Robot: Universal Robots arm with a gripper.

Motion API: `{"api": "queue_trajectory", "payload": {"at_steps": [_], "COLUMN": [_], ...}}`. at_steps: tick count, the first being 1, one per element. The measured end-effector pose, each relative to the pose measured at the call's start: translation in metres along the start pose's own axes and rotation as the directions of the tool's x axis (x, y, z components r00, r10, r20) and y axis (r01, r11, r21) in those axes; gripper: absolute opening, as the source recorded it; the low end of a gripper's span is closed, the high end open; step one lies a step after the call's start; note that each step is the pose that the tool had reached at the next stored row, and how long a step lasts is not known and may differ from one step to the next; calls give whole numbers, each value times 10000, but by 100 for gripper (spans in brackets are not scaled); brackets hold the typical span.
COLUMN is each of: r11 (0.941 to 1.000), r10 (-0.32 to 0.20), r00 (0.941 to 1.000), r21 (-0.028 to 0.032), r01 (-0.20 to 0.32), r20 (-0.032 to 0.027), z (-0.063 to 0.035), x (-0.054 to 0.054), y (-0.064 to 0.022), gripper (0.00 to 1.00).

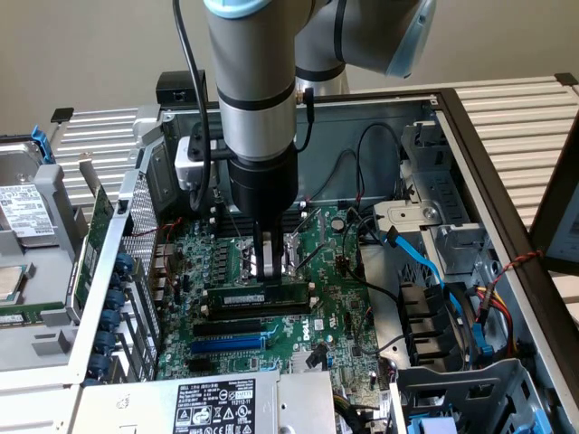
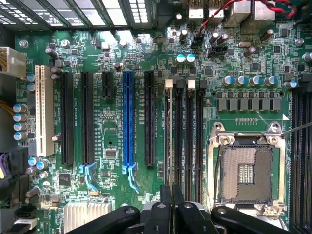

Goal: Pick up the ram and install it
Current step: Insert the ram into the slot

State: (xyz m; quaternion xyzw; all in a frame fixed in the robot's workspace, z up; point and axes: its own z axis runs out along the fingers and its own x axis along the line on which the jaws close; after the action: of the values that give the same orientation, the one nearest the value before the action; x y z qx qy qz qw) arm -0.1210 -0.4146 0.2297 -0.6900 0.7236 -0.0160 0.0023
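The ram [image 1: 258,296] is a thin green stick with a white label, standing upright in a black memory slot on the motherboard [image 1: 335,312], between white latches. From the wrist view I see the ram [image 2: 168,136] edge-on as a thin line in the slot beside the other black memory slots [image 2: 189,136]. My gripper [image 1: 268,274] hangs straight over the stick's middle, its two narrow fingers pressed together, tips at or just above the top edge. The dark fingers [image 2: 165,209] lie in line with the stick, and the gripper [image 2: 171,187] is shut.
The open CPU socket [image 2: 246,170] lies just beside the memory slots. A blue slot [image 2: 127,117], black slots and a white slot [image 2: 43,112] lie on the other side. Blue and black cables [image 1: 425,262] and drive bays crowd the exterior view's right; case walls surround the board.
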Motion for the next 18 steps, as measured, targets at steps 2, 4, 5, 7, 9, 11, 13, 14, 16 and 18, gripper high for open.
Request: {"api": "queue_trajectory", "payload": {"at_steps": [2, 4, 5, 7, 9, 11, 13, 14, 16, 18], "r11": [10000, 10000, 10000, 10000, 10000, 10000, 10000, 10000, 10000, 10000], "r10": [0, 0, 0, 0, -1, 0, 0, 1, 0, 1], "r00": [10000, 10000, 10000, 10000, 10000, 10000, 10000, 10000, 10000, 10000], "r21": [0, 0, 0, 0, 0, 0, 0, -2, 0, -3], "r01": [0, 0, 0, 0, 1, 0, 0, -1, 0, -1], "r20": [1, 0, 0, 0, 0, -2, 0, 1, 0, 2], "z": [5, 10, 13, 18, 23, 25, 27, 28, 28, 28], "x": [0, 0, 0, 0, 0, 0, 0, 0, 0, -1], "y": [1, 3, 4, 5, 6, 7, 7, 8, 8, 9], "gripper": [13, 13, 13, 13, 13, 13, 13, 13, 20, 27]}}
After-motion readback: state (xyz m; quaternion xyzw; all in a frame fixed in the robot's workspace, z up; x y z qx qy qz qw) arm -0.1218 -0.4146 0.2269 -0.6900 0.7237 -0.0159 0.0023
